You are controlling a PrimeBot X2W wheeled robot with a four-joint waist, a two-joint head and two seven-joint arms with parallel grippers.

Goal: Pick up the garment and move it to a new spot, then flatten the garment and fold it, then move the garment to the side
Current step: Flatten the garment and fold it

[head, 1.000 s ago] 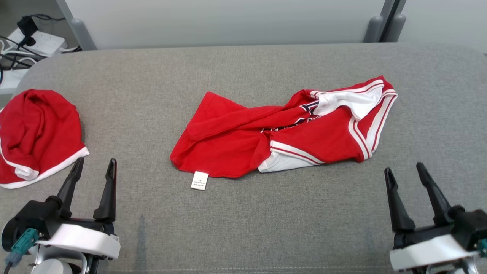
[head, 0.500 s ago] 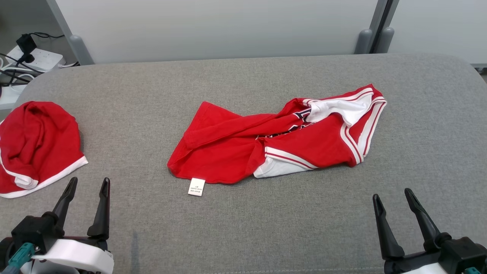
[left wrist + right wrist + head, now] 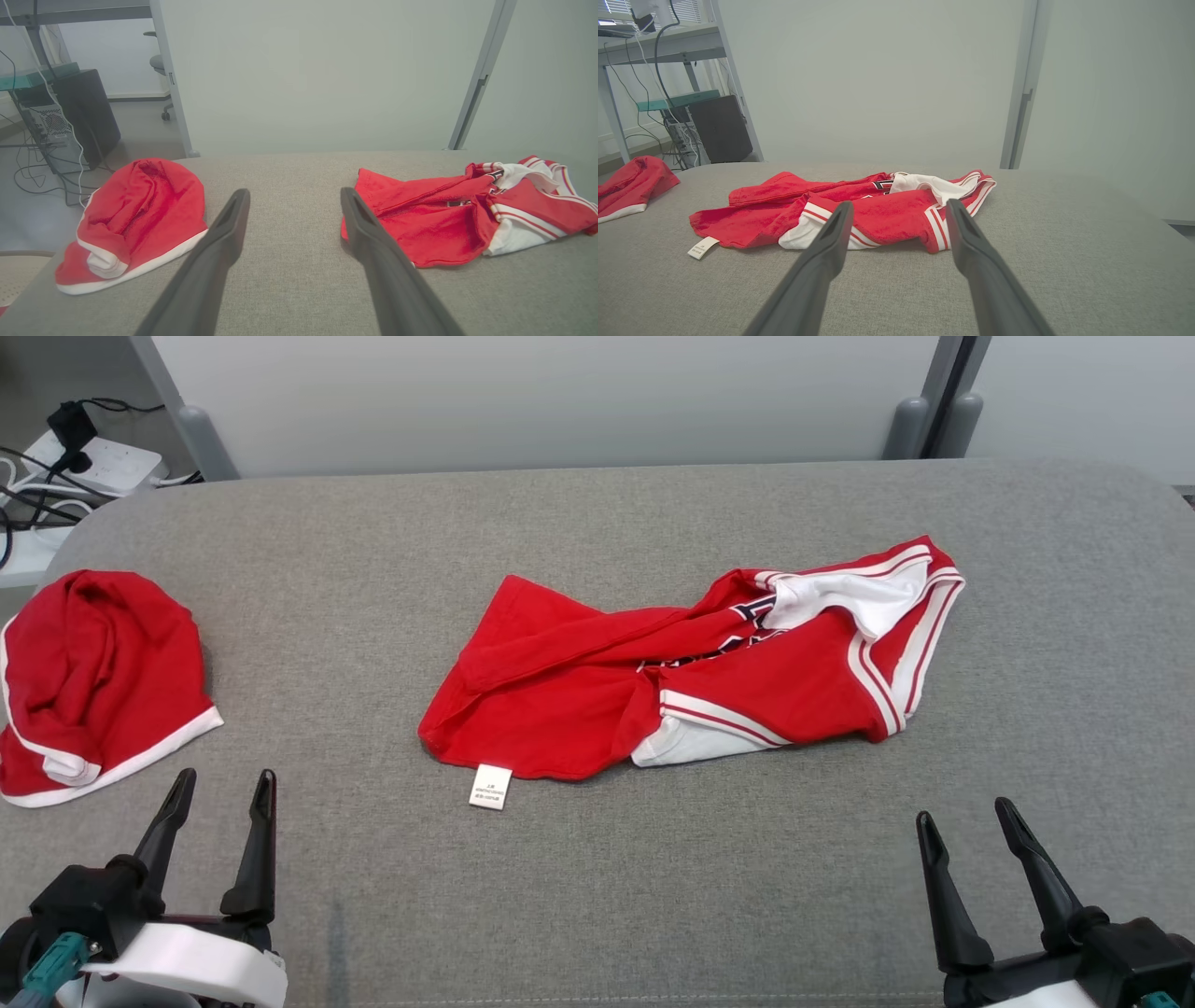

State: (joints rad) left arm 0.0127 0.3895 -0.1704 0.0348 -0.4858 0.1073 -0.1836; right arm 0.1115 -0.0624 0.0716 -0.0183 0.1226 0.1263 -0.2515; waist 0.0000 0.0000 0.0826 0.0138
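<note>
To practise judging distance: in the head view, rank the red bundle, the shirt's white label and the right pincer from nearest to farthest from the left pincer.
1. The red bundle, just left of and beyond the left pincer.
2. The white label, on the near edge of the shirt, centre.
3. The right pincer, far right.

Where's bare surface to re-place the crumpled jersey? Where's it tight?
Bare grey fabric surface: near strip between left gripper and right gripper, far band behind the crumpled red-and-white jersey, right end past it. Crowded: left end, by the bunched red white-trimmed garment.
</note>
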